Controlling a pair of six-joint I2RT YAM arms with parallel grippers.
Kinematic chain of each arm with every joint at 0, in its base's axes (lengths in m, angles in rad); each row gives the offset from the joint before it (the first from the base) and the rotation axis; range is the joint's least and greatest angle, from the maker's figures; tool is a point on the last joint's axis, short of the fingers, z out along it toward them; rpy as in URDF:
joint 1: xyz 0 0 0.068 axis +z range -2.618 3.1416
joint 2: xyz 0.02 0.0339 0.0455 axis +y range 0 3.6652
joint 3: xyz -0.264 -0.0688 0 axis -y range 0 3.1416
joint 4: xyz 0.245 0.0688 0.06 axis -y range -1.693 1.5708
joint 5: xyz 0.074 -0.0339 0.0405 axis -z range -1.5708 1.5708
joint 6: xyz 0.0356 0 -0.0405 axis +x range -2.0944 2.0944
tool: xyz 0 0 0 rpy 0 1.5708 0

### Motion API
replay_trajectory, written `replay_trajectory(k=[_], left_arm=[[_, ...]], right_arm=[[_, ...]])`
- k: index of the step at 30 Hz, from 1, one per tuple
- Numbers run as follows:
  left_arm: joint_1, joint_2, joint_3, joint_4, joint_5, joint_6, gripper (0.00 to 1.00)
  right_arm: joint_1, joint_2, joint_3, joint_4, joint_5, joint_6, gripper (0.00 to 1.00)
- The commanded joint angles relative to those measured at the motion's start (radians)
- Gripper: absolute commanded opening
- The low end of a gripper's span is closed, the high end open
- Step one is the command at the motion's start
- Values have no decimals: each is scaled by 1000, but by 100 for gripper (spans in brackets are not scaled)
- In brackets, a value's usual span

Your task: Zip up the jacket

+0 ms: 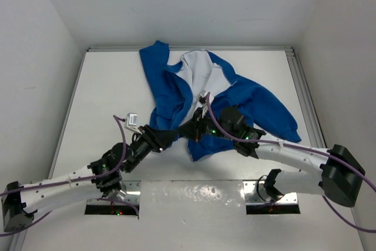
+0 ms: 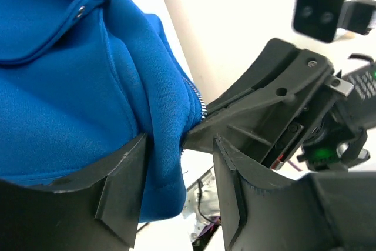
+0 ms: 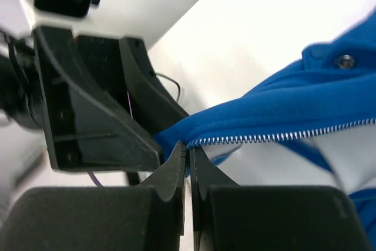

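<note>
The royal-blue jacket (image 1: 167, 86) lies open at the back middle of the table, its white lining (image 1: 197, 72) showing. Both grippers meet at its lower front edge. My right gripper (image 3: 189, 148) is shut on the jacket's front edge, right at the end of the white zipper teeth (image 3: 282, 136). My left gripper (image 2: 179, 143) is open around a hanging fold of blue fabric (image 2: 164, 163). The fold touches the left finger (image 2: 120, 189), and a gap shows to the right finger (image 2: 235, 198). In the top view the left gripper (image 1: 176, 135) and the right gripper (image 1: 197, 128) sit close together.
The white table (image 1: 106, 98) is boxed in by white walls, with an aluminium rail (image 1: 302, 92) along the right side. Metal mounting plates (image 1: 194, 192) lie at the near edge between the arm bases. The jacket's right sleeve (image 1: 270, 113) stretches toward the right.
</note>
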Motion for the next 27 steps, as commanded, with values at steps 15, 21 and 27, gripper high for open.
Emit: replay_trajectory(k=[15, 21, 27], left_arm=[[-5, -33, 175, -201, 55, 108, 43], [-6, 2, 238, -320, 55, 138, 43], [-6, 57, 256, -366, 111, 129, 41]], right_arm=[[-85, -46, 168, -256, -346, -429, 0], [-87, -85, 131, -223, -295, -411, 0], [-87, -106, 96, -155, -237, -377, 0]])
